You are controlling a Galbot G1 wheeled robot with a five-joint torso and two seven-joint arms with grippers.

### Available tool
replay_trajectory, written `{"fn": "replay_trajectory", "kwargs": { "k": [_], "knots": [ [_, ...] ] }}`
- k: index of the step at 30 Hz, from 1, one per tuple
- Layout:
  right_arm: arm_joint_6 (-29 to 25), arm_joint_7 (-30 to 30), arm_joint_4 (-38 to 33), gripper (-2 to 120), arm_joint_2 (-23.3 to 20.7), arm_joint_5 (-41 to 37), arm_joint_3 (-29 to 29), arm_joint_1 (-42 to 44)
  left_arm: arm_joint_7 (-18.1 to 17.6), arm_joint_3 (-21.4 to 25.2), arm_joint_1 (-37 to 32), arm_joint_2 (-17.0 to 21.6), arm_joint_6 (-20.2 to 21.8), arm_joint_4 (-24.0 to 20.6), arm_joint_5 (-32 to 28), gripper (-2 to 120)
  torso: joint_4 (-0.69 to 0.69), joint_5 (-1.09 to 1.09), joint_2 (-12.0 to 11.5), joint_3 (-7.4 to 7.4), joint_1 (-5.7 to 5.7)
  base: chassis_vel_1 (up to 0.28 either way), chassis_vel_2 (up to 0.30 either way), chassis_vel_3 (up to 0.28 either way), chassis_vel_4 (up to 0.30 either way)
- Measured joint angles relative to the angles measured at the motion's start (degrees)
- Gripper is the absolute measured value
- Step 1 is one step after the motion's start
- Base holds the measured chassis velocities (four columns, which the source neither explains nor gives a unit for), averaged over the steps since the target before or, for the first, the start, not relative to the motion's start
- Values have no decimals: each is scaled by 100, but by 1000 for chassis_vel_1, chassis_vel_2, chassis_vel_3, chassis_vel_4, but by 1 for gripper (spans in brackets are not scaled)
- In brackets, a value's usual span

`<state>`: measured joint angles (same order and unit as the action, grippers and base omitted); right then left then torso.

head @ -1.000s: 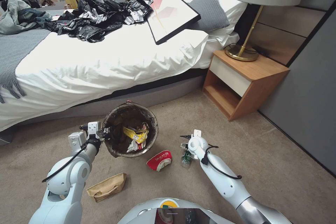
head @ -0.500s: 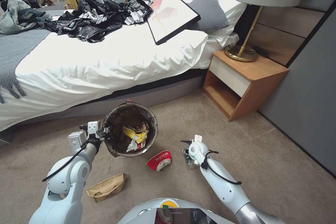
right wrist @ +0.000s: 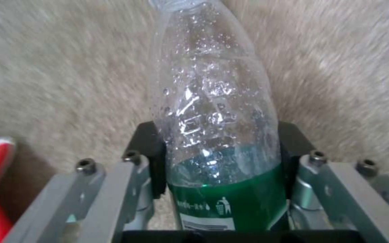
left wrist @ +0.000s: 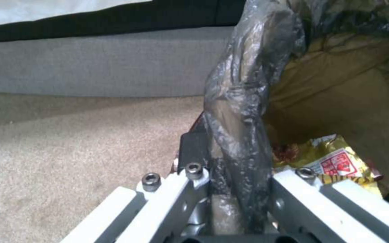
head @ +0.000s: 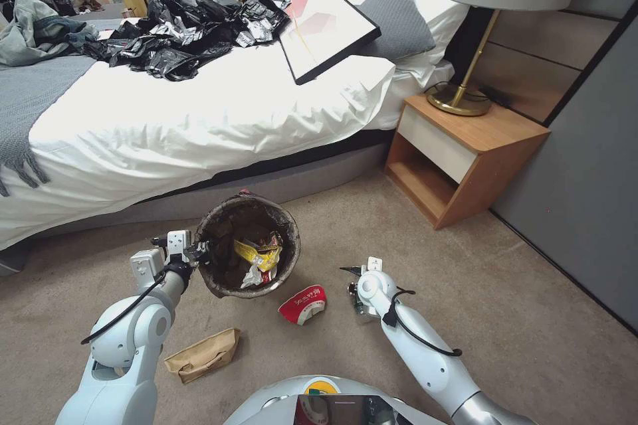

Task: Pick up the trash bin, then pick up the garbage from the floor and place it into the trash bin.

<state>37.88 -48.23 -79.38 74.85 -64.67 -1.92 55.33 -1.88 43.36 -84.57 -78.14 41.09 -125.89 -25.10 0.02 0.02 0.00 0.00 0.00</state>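
Note:
The trash bin, its dark bag folded over the rim, hangs tilted just above the carpet beside the bed. My left gripper is shut on its rim; up close the fingers pinch the bagged rim. Yellow and red-white wrappers lie inside the bin. My right gripper is low over the carpet, shut on the clear plastic bottle, with a pad pressed to each side above its green label. A red-and-white snack packet and a brown paper bag lie on the floor.
The bed runs along behind the bin, with black plastic sacks and a framed picture on it. A wooden nightstand with a lamp stands right, against a grey wall. Open carpet lies right of my right arm.
My right gripper has moved down and slightly toward me, and has closed around the bottle. The left gripper and bin have stayed put.

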Motion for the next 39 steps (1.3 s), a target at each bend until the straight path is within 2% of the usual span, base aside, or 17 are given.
{"fn": "replay_trajectory", "kwargs": {
  "k": [4, 5, 13, 16, 21, 24, 25, 28, 29, 31, 32, 35, 36, 37, 38, 39],
  "knots": [
    [16, -64, -133, 37, -45, -84, 9, 24, 0, -1, 3, 1, 0, 7, 0, 0, -2, -1, 0, 0, 0, 0, 0, 0, 0],
    [19, -77, -156, 34, -53, -96, 11, 29, 0, -1, 4, 1, 0, 7, 0, 0, -3, -1, 0, 0, 0, 0, 0, 0, 0],
    [56, -257, -630, 33, -240, -271, 10, 90, 1, -21, 12, -5, -1, 10, 5, 0, -3, -2, 0, 0, 0, 0, 0, 0, 0],
    [100, -403, -1173, 33, -472, -509, -7, 135, -1, -21, 14, 0, -1, 18, 11, 0, -3, -1, 0, 0, 0, 0, 0, 0, 0],
    [151, -494, -1643, 33, -702, -693, -38, 163, -1, -18, 11, 7, 0, 18, 12, 0, -3, 0, 0, 0, 0, 0, 0, 0, 0],
    [190, -566, -2277, 33, -1134, -912, -60, 135, -12, -17, 5, 12, 12, 16, 13, 0, -5, -1, 0, 0, 0, 0, 0, 0, 0],
    [190, -566, -2277, 33, -1134, -912, -60, 135, -12, -17, 5, 12, 12, 16, 13, 0, -5, -1, 0, 0, 0, 0, 0, 0, 0],
    [381, -243, -3679, 33, -2190, -1365, 161, -549, -92, -125, -19, 7, 94, -65, -37, 0, -6, 0, 0, 0, 0, 0, 0, 0, 0],
    [381, -243, -3679, 33, -2190, -1365, 161, -549, -92, -125, -19, 7, 94, -65, -37, 0, -6, 0, 0, 0, 0, 0, 0, 0, 0],
    [317, 226, -4344, 33, -2616, -1746, 462, -1527, -144, -193, -41, -4, 96, -102, -51, 0, -3, 0, 0, 0, 0, 0, 0, 0, 0],
    [317, 226, -4344, 33, -2616, -1746, 462, -1527, -144, -193, -41, -4, 96, -102, -51, 0, -3, 0, 0, 0, 0, 0, 0, 0, 0],
    [339, 891, -4743, 33, -2872, -2501, 1104, -3014, -141, -273, -35, -1, 98, -80, -23, 0, -5, -2, 0, 0, 0, 0, 0, 0, 0],
    [339, 891, -4743, 33, -2872, -2501, 1104, -3014, -141, -273, -35, -1, 98, -80, -23, 0, -5, -2, 0, 0, 0, 0, 0, 0, 0],
    [341, 989, -4752, 33, -2859, -2604, 1243, -3292, -139, -283, -32, -4, 98, -66, -16, 0, -5, -1, 0, 0, 0, 0, 0, 0, 0],
    [336, 1206, -4705, 33, -2746, -2776, 1696, -4005, -131, -304, -23, -9, 99, -27, 4, 0, -4, -3, 0, 0, 0, 0, 0, 0, 0],
    [336, 1206, -4705, 33, -2746, -2776, 1696, -4005, -131, -304, -23, -9, 99, -27, 4, 0, -4, -3, 0, 0, 0, 0, 0, 0, 0]
  ]
}}
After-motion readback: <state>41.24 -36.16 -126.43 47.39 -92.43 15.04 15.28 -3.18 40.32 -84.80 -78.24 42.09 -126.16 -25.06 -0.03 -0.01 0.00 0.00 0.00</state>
